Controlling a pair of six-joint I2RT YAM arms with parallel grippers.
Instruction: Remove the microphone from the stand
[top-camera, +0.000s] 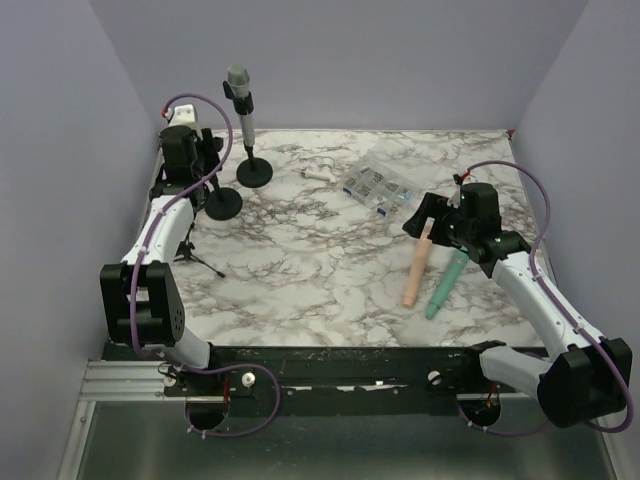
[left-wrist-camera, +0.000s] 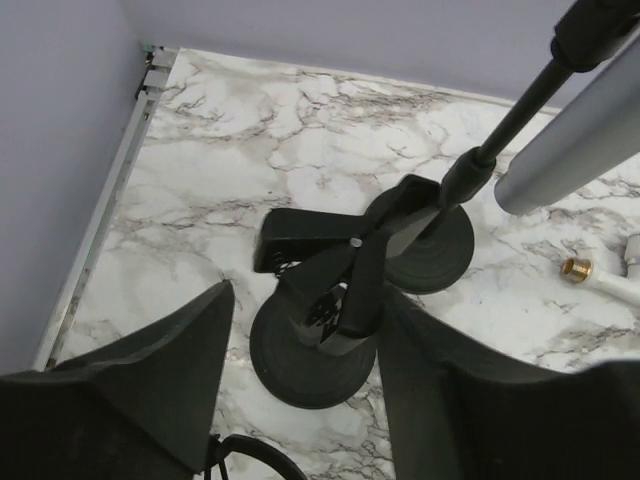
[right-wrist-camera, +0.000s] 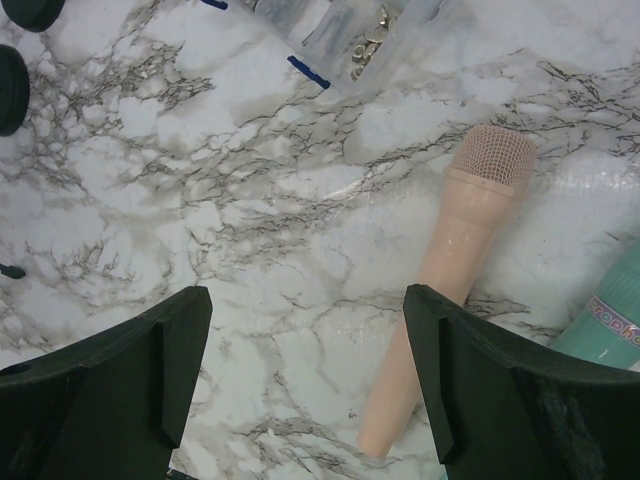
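Note:
A grey microphone (top-camera: 238, 98) stands upright in the clip of a black stand (top-camera: 254, 172) at the back left. In the left wrist view the microphone's body (left-wrist-camera: 585, 135) and the stand's rod and base (left-wrist-camera: 432, 250) show at the right. My left gripper (top-camera: 203, 150) is open just left of it, its jaws (left-wrist-camera: 305, 300) over a second, empty black stand with a clip (left-wrist-camera: 335, 300). My right gripper (top-camera: 420, 218) is open and empty (right-wrist-camera: 305, 300) over the table at the right.
The empty stand's base (top-camera: 222, 205) sits near the left gripper. A pink microphone (top-camera: 416, 265) and a teal one (top-camera: 445, 285) lie at the right. A clear parts box (top-camera: 378, 183), a small white piece (top-camera: 315, 173) and a small tripod (top-camera: 195, 255) are on the table.

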